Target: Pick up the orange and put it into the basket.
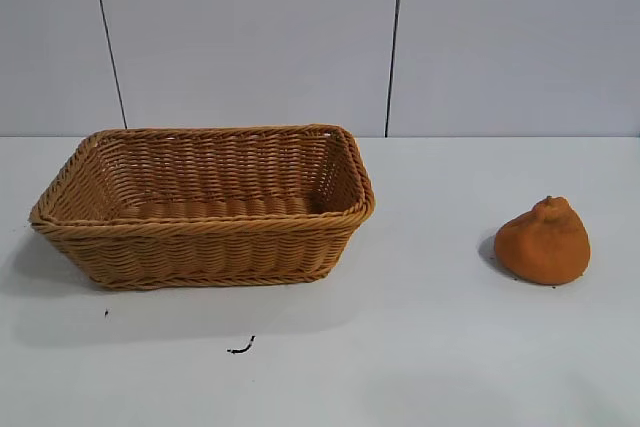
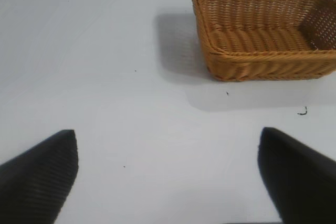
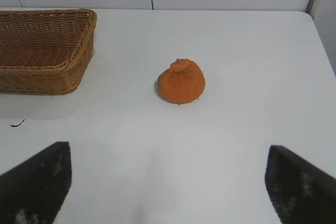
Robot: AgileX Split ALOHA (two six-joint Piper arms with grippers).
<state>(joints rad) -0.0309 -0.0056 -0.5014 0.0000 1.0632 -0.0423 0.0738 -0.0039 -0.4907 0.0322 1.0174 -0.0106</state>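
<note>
Orange and wicker basket apart on a white table.
Exterior view: the basket (image 1: 205, 205) sits left, the orange (image 1: 543, 242) well to its right. Left wrist view: the left gripper (image 2: 168, 174), fingers spread and holding nothing, faces the basket (image 2: 265, 32). Right wrist view: the right gripper (image 3: 168, 182), likewise released, faces the orange (image 3: 181, 82).

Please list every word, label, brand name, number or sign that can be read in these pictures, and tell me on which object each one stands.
There are none. The basket is plain wicker, the orange has no sticker, and the table carries only a small dark squiggle, which is no letter. The open left gripper and open right gripper show no markings either.
</note>
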